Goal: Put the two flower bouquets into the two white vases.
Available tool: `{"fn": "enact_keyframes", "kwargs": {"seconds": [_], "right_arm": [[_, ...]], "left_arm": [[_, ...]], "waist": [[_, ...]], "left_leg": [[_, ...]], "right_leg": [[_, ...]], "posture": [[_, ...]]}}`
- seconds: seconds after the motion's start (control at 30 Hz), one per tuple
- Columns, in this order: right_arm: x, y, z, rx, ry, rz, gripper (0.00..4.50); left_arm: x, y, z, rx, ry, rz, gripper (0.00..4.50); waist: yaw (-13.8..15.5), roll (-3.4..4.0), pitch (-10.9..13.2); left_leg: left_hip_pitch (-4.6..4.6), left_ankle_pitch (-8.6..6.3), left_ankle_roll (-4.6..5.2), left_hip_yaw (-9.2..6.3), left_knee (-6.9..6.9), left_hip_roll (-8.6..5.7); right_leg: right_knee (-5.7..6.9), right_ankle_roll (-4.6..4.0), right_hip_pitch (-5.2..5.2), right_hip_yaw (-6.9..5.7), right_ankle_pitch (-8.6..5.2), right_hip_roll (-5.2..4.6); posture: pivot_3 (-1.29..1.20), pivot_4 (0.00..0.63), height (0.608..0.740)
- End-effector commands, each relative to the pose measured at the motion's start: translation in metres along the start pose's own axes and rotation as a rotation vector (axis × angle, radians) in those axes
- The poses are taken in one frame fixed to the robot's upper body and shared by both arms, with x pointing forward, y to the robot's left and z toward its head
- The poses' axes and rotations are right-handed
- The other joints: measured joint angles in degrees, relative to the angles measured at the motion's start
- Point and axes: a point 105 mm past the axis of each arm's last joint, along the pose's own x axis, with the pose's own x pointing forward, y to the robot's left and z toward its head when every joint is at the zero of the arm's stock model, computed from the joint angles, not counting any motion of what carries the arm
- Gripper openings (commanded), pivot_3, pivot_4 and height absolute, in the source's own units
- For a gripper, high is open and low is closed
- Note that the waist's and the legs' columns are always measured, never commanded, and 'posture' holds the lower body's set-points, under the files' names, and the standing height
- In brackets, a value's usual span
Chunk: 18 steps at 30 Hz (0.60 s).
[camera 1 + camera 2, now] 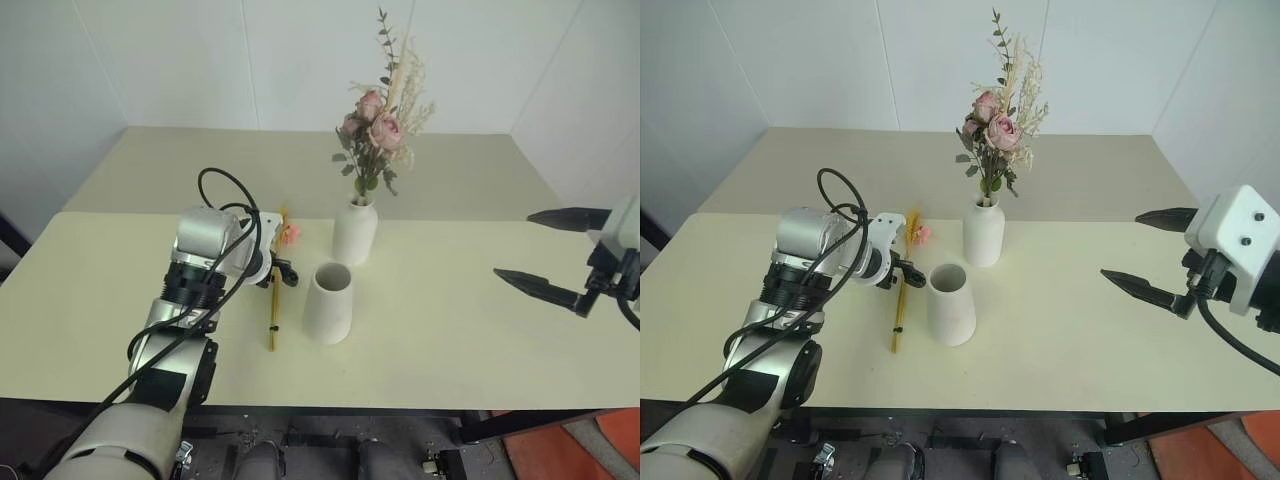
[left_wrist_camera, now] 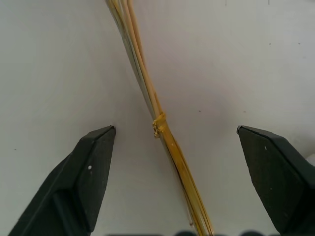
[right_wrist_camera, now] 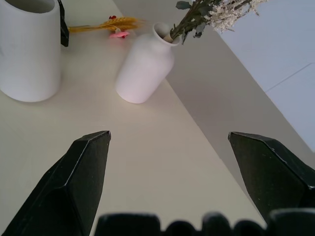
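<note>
While straddling the slim bouquet [image 2: 165, 142] on the table [image 1: 450, 330], left gripper [image 2: 176, 132] jaws apart, not touching. Right gripper [image 1: 545, 250] hovering far right, jaws apart, empty. Roses [image 1: 378, 125] standing in bottle vase [image 1: 354, 232]; cone vase [image 1: 328, 302] empty.

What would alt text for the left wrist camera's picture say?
Two open black fingers of the left gripper straddle a slim bouquet's orange-yellow stalks, which lie on the pale table; neither finger touches them. A small tie binds the stalks midway.
</note>
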Motion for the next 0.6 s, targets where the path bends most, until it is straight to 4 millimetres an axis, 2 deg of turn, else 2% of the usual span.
{"fn": "enact_keyframes", "kwargs": {"seconds": [0.03, 0.2, 0.37, 0.5, 0.6], "right_arm": [[-0.009, -0.004, 0.010, -0.036, -0.005, -0.048, 4.50], [-0.010, -0.002, 0.008, -0.030, 0.005, -0.057, 4.50], [-0.011, -0.004, 0.008, -0.034, 0.007, -0.062, 4.50], [-0.013, -0.004, 0.009, -0.033, 0.008, -0.066, 4.50], [-0.020, -0.004, 0.009, -0.020, 0.007, -0.080, 4.50]], "left_arm": [[-0.001, -0.006, 0.006, 0.003, 0.011, -0.002, 3.25], [0.000, -0.010, 0.010, -0.002, 0.019, -0.005, 1.53], [-0.008, -0.009, 0.030, -0.037, -0.095, 0.002, 0.01], [-0.030, 0.009, 0.069, -0.134, -0.396, 0.046, 0.01], [-0.066, 0.021, 0.096, -0.098, -0.705, 0.004, 0.01]], "waist": [[-0.13, 0.00, 0.00], [-0.06, 0.00, 0.00], [0.00, -0.01, 0.00], [-0.07, -0.01, 0.01], [-0.17, -0.01, 0.01]], "left_leg": [[0.01, 0.00, 0.00, 0.00, 0.00, 0.00], [-0.01, 0.00, 0.00, 0.00, 0.00, -0.01], [-0.04, 0.00, 0.00, 0.00, 0.00, -0.01], [-0.08, 0.00, 0.00, 0.00, 0.00, -0.01], [-0.09, 0.00, -0.01, 0.01, -0.01, 0.01]], "right_leg": [[0.00, 0.00, 0.01, 0.00, 0.00, 0.00], [-0.01, 0.01, 0.00, 0.00, 0.00, 0.00], [-0.02, 0.01, -0.01, 0.00, 0.00, 0.00], [-0.02, 0.00, -0.05, 0.00, 0.00, -0.02], [-0.01, -0.02, -0.10, 0.01, 0.02, -0.01]], "posture": [[0.00, 0.150, 0.740], [0.00, 0.150, 0.740], [0.00, 0.150, 0.740], [0.00, 0.150, 0.740], [0.00, 0.150, 0.740]]}}
